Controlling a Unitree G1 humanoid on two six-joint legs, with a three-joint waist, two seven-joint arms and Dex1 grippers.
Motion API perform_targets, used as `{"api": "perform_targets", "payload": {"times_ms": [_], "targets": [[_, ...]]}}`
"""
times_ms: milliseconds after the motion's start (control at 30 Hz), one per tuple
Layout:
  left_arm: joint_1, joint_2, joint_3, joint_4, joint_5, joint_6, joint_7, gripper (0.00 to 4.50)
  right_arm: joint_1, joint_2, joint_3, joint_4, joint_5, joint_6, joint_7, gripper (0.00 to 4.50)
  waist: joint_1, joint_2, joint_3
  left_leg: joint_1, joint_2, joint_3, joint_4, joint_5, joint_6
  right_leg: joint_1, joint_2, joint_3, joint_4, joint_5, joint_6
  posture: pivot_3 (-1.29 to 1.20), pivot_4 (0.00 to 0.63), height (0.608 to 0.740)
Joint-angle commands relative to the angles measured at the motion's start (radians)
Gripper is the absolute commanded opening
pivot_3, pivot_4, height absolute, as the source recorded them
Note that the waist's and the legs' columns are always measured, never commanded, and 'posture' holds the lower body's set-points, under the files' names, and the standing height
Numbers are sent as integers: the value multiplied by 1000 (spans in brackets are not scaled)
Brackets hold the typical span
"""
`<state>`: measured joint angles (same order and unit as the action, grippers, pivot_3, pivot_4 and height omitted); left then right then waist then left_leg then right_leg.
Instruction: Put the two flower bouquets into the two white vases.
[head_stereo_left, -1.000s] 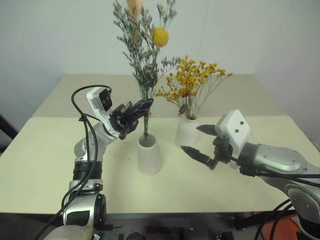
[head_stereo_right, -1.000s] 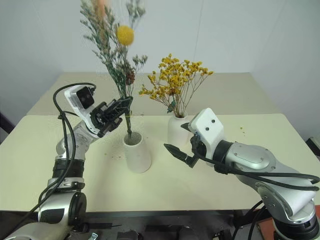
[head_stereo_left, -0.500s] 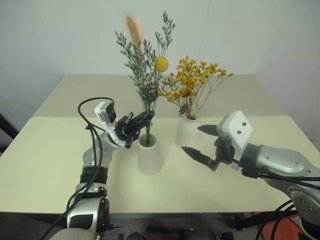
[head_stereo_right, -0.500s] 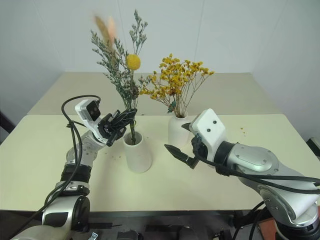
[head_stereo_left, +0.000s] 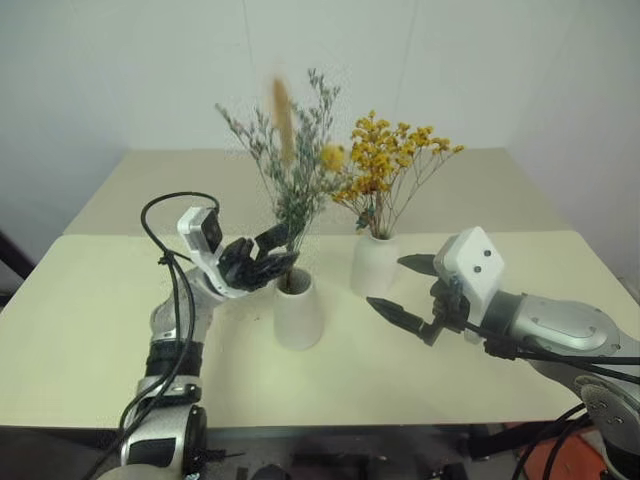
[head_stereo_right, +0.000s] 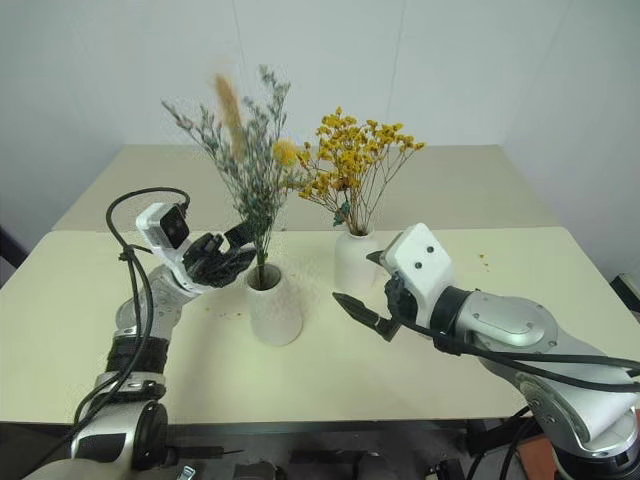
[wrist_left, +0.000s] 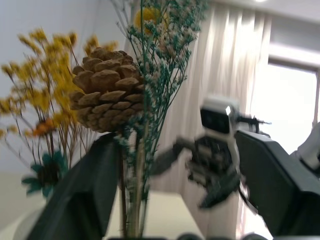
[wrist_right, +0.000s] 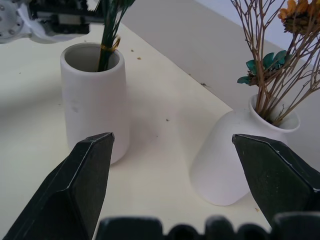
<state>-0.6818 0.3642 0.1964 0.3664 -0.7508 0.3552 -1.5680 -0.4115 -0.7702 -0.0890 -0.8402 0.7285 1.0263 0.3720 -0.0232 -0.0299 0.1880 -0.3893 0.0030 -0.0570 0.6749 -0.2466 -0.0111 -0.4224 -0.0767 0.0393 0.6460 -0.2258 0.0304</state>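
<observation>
Both bouquets stand in their vases, and both pincers are open.

The grey-green sprig stands in the tapered vase near the middle of the table; the left pincer sits just left of its stems, fingers spread and gripping nothing. The yellow bunch stands in the rounded, narrow-necked vase, farther back and to the right. The right pincer hovers to the right of both vases, jaws wide and empty.
</observation>
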Motion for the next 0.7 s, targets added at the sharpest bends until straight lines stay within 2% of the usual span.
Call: {"api": "perform_targets", "payload": {"times_ms": [33, 233, 567, 700], "targets": [[12, 41, -8, -96, -12, 23, -10, 4485, -2, 1, -12, -17, -6, -36, 12, 4500, 3, 0, 0, 0, 0, 0, 0, 0, 0, 0, 0, 0, 0, 0, 0, 0, 150, 740], [60, 121, -11, -118, 29, 14, 6, 4485, -11, 1, -2, -1, -21, -51, 26, 4500, 5, 0, 0, 0, 0, 0, 0, 0, 0, 0, 0, 0, 0, 0, 0, 0, 150, 740], [135, 228, 59, -193, 14, 5, 73, 4485, -11, 3, 9, 10, -37, -66, 45, 4500, 3, 0, 0, 0, 1, 0, 0, 0, 0, 0, 0, 0, 0, 0, 0, 0, 150, 740], [182, 278, 106, -275, -11, 22, 106, 4485, -14, -11, -11, 5, -24, -59, 65, 4500, 3, 0, 0, 0, 1, 0, 0, 0, 0, 0, 0, 0, 0, 0, 0, 0, 150, 740]]}}
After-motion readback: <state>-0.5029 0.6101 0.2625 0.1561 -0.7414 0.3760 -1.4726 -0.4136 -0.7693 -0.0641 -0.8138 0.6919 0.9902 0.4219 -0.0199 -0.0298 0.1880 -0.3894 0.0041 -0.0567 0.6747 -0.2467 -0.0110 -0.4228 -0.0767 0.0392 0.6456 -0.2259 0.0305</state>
